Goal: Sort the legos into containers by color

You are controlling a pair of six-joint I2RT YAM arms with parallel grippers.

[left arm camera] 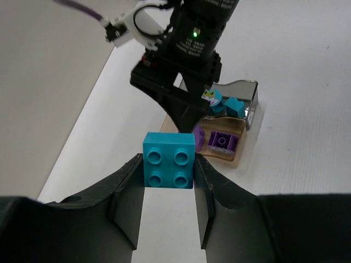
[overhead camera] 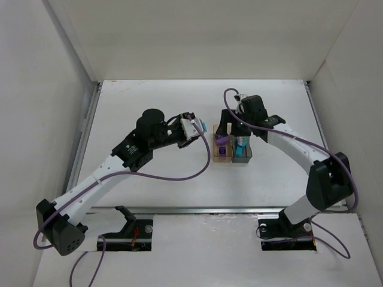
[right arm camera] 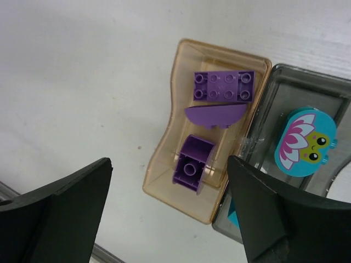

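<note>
Nearest, the left gripper (left arm camera: 169,171) pinches one teal four-stud plastic brick (left arm camera: 169,156), by its colour probably bound for the grey bin. Beyond it, the right gripper (right arm camera: 169,163) hangs spread and empty over the translucent amber-orange plastic bin (right arm camera: 169,118). That bin holds three purple pieces: an eight-stud brick (right arm camera: 223,86), a half-round (right arm camera: 215,114) and a curved block (right arm camera: 192,164). Farthest, touching it, the smoky grey translucent bin (right arm camera: 285,94) keeps two teal pieces (left arm camera: 235,104), so colours stay apart.

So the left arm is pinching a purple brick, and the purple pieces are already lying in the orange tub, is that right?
Not quite. The brick pinched in the left gripper is teal, not purple, as the left wrist view shows. The rest holds: the purple pieces are lying in the orange tub.
</note>
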